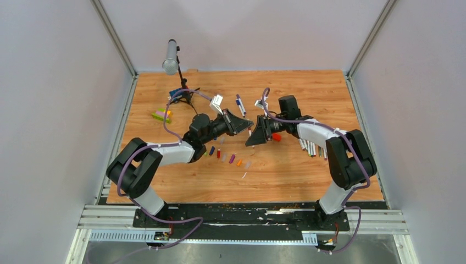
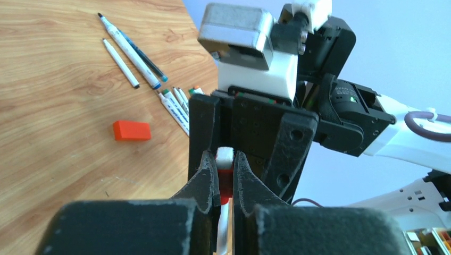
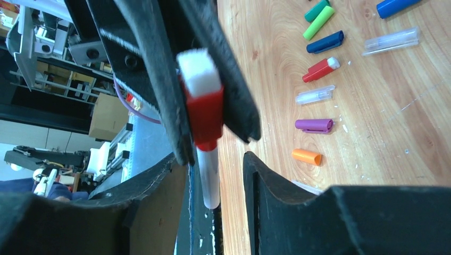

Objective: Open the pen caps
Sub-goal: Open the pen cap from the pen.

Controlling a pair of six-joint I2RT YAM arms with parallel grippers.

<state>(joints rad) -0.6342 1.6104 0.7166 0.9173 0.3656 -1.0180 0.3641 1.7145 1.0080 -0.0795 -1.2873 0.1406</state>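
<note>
Now left claw [image 2: 224,162] clenched on stubby red plastic cap [image 3: 206,114]; right claw [image 3: 213,159] released.

Bright, even overhead light casts soft shadows on the brown wood-grain tabletop [image 1: 286,181], while black fingers [image 2: 133,228] of the left gripper [image 2: 223,156] blur across the lower frame.

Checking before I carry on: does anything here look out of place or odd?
Nothing damaged or spilled. One oddity: the left gripper pinches the red pen by its cap, while the right gripper stands open around the barrel, not gripping it.
</note>
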